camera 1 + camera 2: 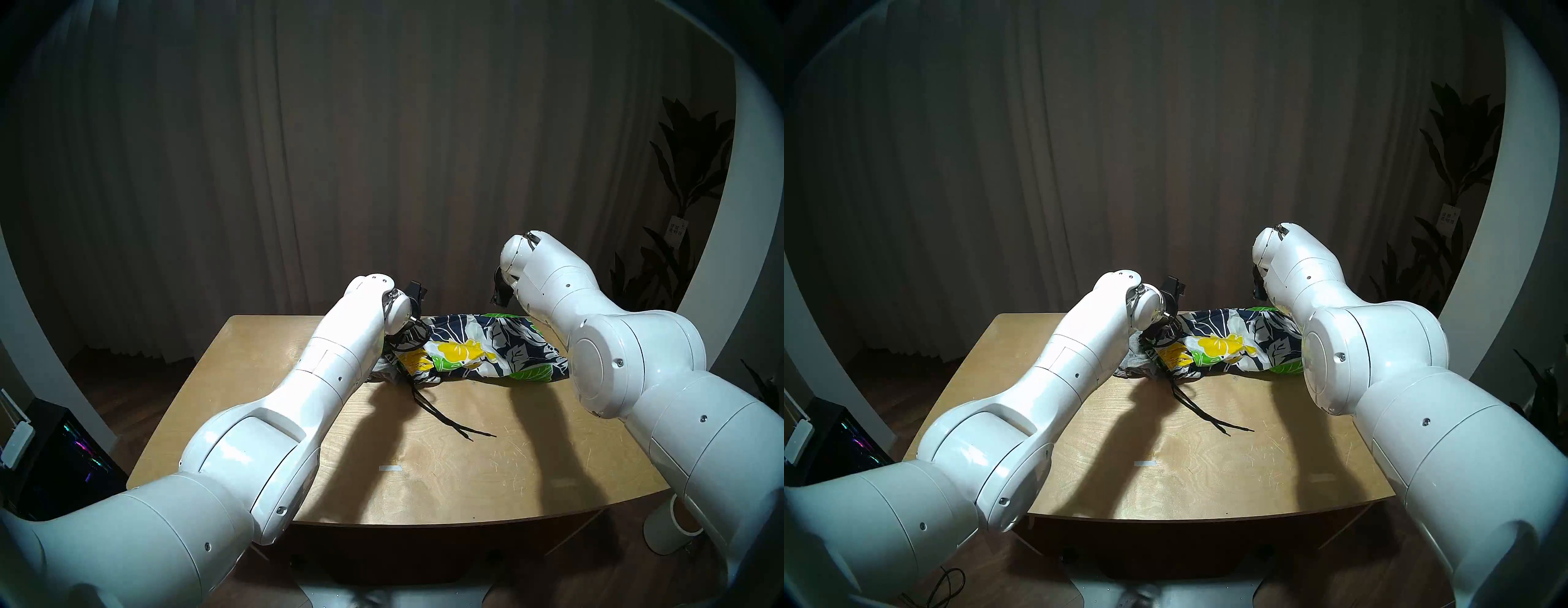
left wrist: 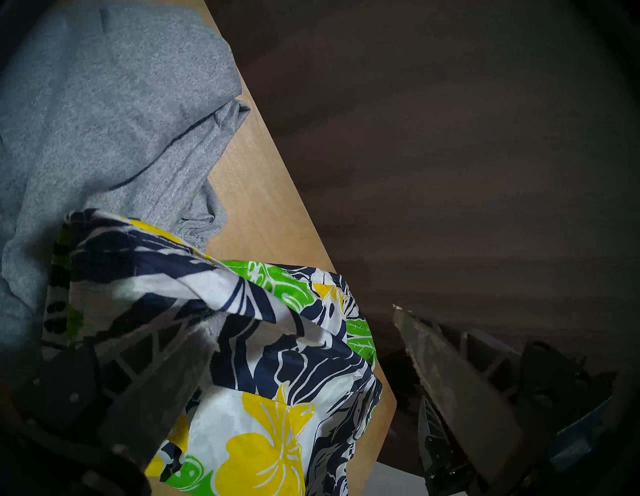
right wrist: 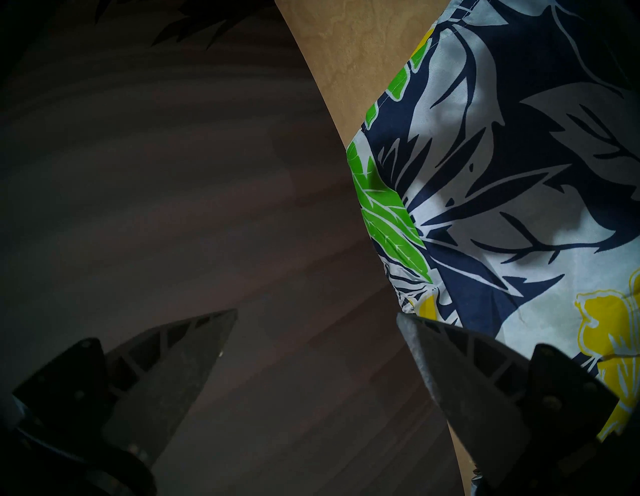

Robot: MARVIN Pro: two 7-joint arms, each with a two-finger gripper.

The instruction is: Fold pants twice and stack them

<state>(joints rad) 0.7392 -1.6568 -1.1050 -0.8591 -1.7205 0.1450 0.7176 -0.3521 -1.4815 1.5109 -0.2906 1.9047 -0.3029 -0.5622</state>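
Observation:
The floral pants [image 1: 479, 352] lie bunched along the far edge of the wooden table [image 1: 466, 467], their black drawstring [image 1: 432, 412] trailing toward the front. The grey pants [image 2: 104, 121] are crumpled at the floral pair's left end, partly under it; my left forearm hides most of them in the head views. My left gripper [image 2: 301, 318] is open, one finger over the floral cloth [image 2: 277, 398], the other past the table's far edge. My right gripper [image 3: 317, 311] is open above the far right end of the floral pair [image 3: 502, 190], holding nothing.
A small white tape mark [image 1: 390, 468] sits near the table's front. A dark computer case [image 1: 63, 458] with coloured lights stands on the floor at the left. A potted plant [image 1: 687, 191] is at the right, a white tube [image 1: 674, 530] by the front right corner, a curtain behind.

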